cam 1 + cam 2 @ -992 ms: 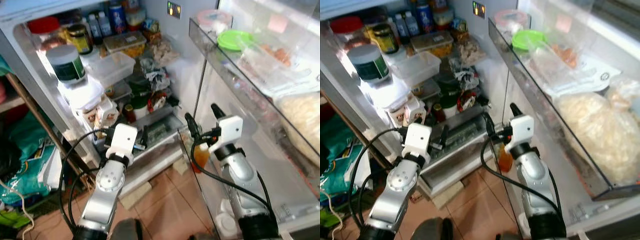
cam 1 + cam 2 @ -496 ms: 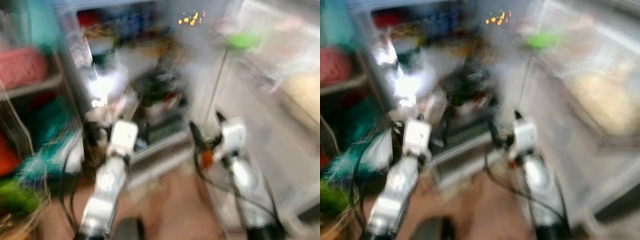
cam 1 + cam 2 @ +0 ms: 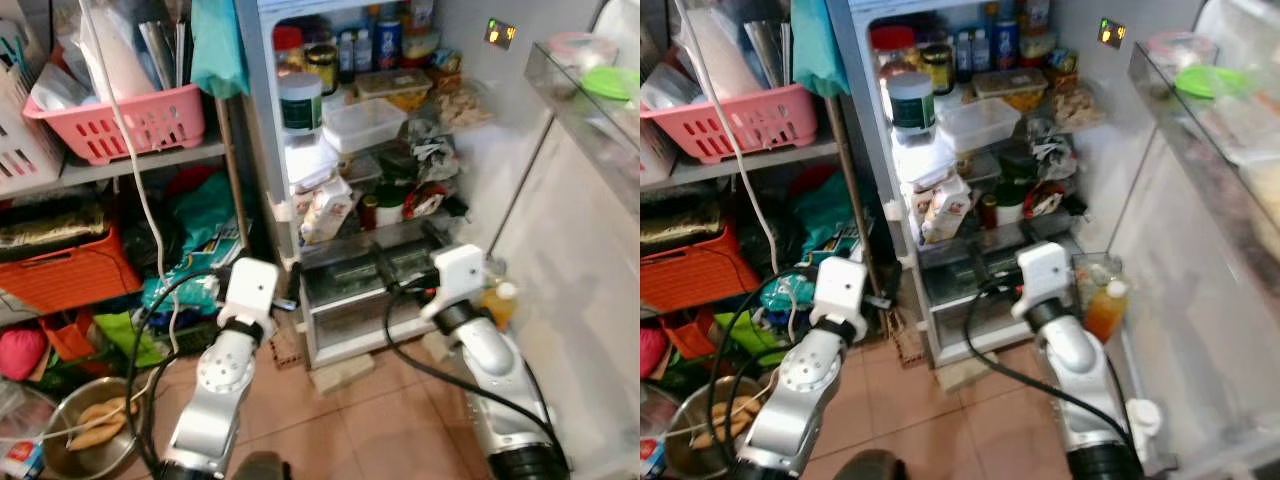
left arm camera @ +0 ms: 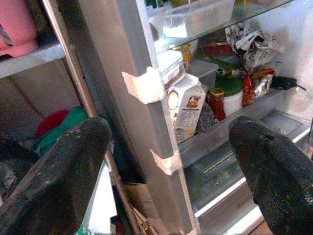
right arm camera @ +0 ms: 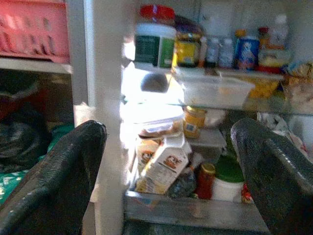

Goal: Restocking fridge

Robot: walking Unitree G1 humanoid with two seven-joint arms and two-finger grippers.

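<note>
Before open fridge [image 3: 400,150], both grippers' fingers spread — left gripper [image 4: 171,161], right gripper [image 5: 168,161], labels unreadable.

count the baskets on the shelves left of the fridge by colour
pink basket: 1
white basket: 1
orange basket: 1
total: 3

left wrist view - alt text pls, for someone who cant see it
The left gripper is open, aimed at the grey edge of the open fridge. Between its fingers, a tilted carton leans beside jars on a crowded shelf.
</note>
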